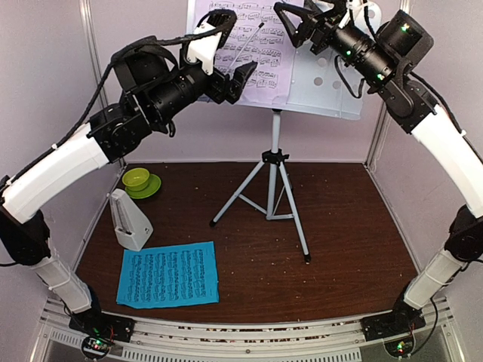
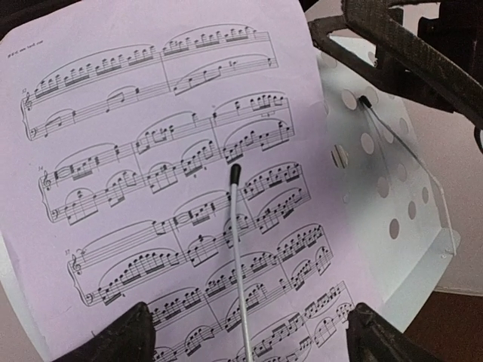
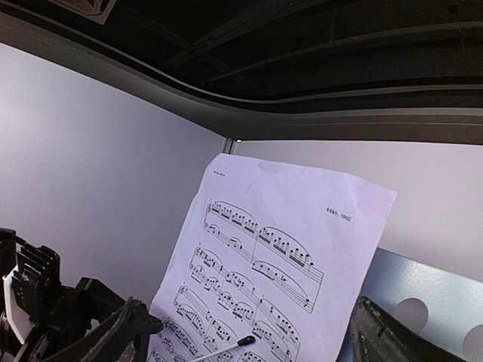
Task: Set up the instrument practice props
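The cyan page (image 1: 168, 274) lies flat on the tabletop (image 1: 339, 226) at the near left, printed side up. Its long side runs left to right along the near edge (no curl that I can make out). Just beside its far left corner the white metronome (image 1: 128, 221) stands upright. This page looks like the next thing to fetch. It sits well below both hands and on the left arm's side, so the left hand (image 2: 249, 335) is the nearer one. That hand is spread wide with nothing in it, and the right hand (image 3: 253, 335) is equally wide and empty. Both hover at the lilac page (image 1: 253, 53), which leans on the white stand (image 1: 332, 94).
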### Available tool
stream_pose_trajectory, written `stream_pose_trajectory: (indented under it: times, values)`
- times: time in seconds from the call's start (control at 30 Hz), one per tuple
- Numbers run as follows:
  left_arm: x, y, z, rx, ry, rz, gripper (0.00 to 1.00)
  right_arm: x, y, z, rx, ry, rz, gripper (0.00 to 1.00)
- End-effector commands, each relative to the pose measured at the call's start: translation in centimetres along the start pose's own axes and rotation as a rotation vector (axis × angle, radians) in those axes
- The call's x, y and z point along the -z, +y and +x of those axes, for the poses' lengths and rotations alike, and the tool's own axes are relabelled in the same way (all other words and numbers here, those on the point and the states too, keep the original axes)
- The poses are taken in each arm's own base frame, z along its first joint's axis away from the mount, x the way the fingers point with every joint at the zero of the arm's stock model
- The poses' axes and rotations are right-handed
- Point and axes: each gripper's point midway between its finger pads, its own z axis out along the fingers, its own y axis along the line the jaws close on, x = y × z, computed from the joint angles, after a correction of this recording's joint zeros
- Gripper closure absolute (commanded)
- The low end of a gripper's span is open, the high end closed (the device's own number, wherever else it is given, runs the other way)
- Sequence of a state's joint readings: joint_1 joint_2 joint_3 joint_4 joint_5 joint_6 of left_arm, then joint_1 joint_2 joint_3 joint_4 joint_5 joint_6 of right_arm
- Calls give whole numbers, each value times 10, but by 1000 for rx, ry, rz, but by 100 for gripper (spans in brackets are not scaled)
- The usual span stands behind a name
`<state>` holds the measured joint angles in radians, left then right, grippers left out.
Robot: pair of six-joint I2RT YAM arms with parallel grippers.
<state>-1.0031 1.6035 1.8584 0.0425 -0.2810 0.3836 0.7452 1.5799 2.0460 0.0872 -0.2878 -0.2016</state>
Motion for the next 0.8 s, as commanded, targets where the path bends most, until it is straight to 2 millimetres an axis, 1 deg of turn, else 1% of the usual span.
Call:
stream_pose_trajectory:
  times: [0.0,0.13,0.23,0.3,0.33,0.43,0.47,0.5,0.53,0.57,0.63,0.77]
  values:
    - [31,31,-24,81,2,-51,5,17,-14,-37,-5,-64,64,5]
    - [54,37,-5,123,103,-50,2,26,-18,-47,-41,-65,79,2]
    - [73,40,13,152,191,-57,2,34,-16,-47,-74,-37,76,0]
    - [87,42,26,184,245,-61,2,41,-14,-42,-110,1,68,0]
    - [95,42,30,202,262,-58,2,46,-12,-41,-132,14,65,0]
    - [119,37,52,246,338,-39,2,64,-7,-32,-210,66,64,0]
    - [126,36,63,260,372,-44,2,73,-6,-30,-244,79,70,0]
    - [135,35,75,291,407,-57,2,84,-4,-33,-279,80,74,0]
    - [143,31,89,310,443,-61,2,93,0,-28,-309,94,75,0]
    - [152,25,103,325,477,-56,2,100,4,-13,-338,130,84,0]
    - [169,12,134,364,561,-48,2,115,8,2,-403,179,107,1]
    - [197,-22,188,403,728,2,2,142,24,52,-525,327,134,4]
